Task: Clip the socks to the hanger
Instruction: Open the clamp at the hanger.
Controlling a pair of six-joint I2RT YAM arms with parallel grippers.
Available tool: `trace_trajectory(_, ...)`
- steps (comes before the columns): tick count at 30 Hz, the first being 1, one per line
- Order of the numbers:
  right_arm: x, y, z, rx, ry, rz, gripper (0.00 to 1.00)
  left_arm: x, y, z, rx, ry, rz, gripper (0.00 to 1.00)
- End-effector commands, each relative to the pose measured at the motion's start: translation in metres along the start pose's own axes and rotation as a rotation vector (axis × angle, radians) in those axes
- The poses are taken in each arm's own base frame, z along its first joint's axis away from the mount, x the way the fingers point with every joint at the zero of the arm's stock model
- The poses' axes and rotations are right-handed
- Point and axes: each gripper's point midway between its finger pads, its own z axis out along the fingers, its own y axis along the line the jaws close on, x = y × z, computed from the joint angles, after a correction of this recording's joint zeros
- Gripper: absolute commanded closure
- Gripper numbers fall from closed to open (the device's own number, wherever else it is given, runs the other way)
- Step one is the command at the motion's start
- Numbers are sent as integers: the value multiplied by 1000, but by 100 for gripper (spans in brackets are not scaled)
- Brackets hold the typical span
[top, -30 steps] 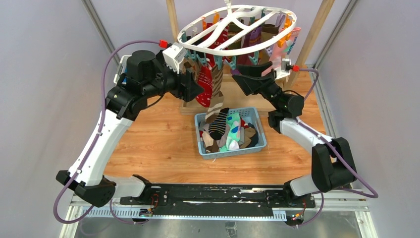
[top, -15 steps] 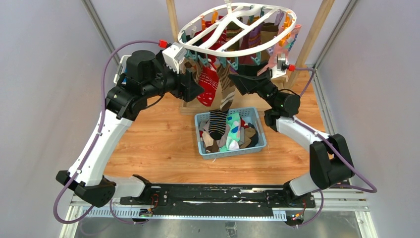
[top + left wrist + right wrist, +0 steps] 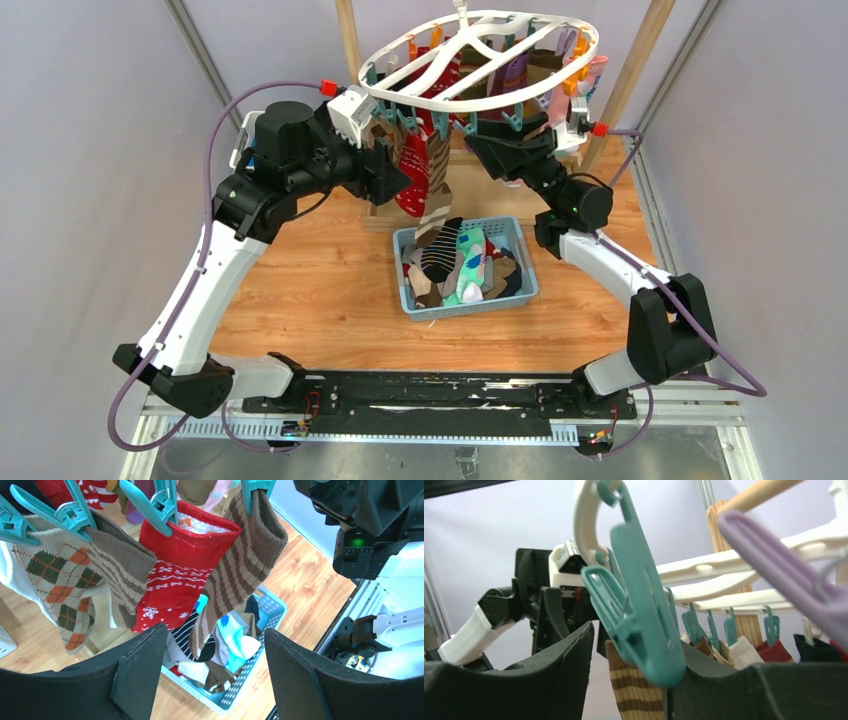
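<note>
Wooden tabletop (image 3: 300,290), pale walls (image 3: 90,200), white hanger (image 3: 478,106) at 12 o'clock, left gripper (image 3: 215,632) wide apart, empty, right gripper (image 3: 636,640) straddling teal clip (image 3: 644,605), grip unclear.

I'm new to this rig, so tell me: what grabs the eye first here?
The white oval hanger up at the back, ringed with clipped socks. In the left wrist view a red snowflake sock hangs beside a brown striped sock, above the blue basket of loose socks.
</note>
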Motion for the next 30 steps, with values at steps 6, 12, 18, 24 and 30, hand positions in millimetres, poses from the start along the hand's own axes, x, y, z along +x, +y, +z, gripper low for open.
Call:
trace_trajectory(6, -6, 38, 17, -137, -25, 0, 68, -17, -3, -15, -15, -52, 29, 25)
trace_trajectory(12, -5, 39, 18, -128, -28, -9, 86, -24, -4, -18, -24, -73, 29, 25)
trace_trajectory(18, 1, 43, 26, -56, -23, -74, 100, -38, -9, -24, -17, -107, 15, 26)
trace_trajectory(24, 15, 46, 41, 93, -25, -236, 100, -56, -4, -31, -63, -164, 34, 24)
trace_trajectory(30, 33, 46, 58, 162, -4, -365, 100, -86, -7, -50, -101, -279, 36, 27)
